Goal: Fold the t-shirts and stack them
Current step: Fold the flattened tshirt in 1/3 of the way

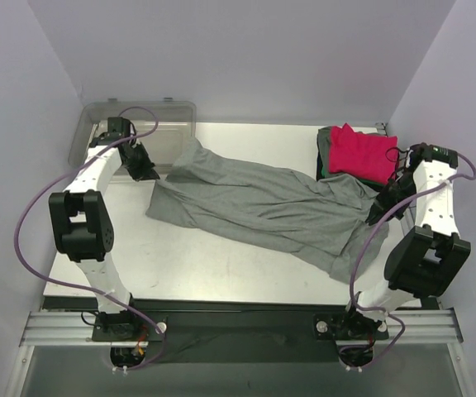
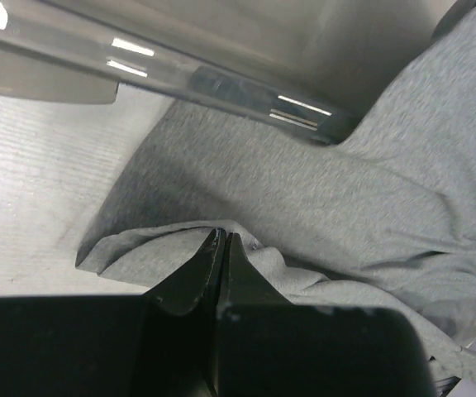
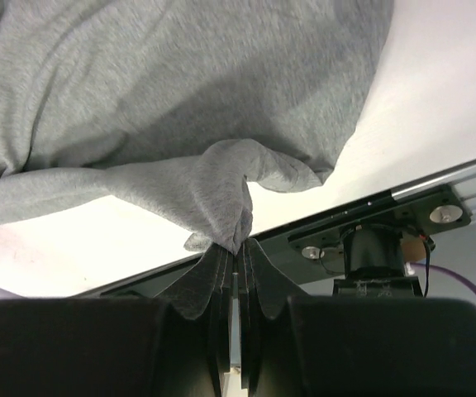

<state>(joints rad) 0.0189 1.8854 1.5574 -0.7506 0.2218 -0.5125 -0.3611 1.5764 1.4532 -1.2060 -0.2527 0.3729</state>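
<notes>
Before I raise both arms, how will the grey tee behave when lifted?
Likely floppy: the grey tee droops and bunches between both pinches, so its middle may drag on the table. Probably light: a small fold in the right jaws holds it. Grips might slip if tugged.

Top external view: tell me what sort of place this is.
Probably a robot test cell in a lab, not a home. Plain pale walls box in a white table; the left arm and right arm are bolted to a metal rail; a grey t-shirt lies stretched across the table.
</notes>
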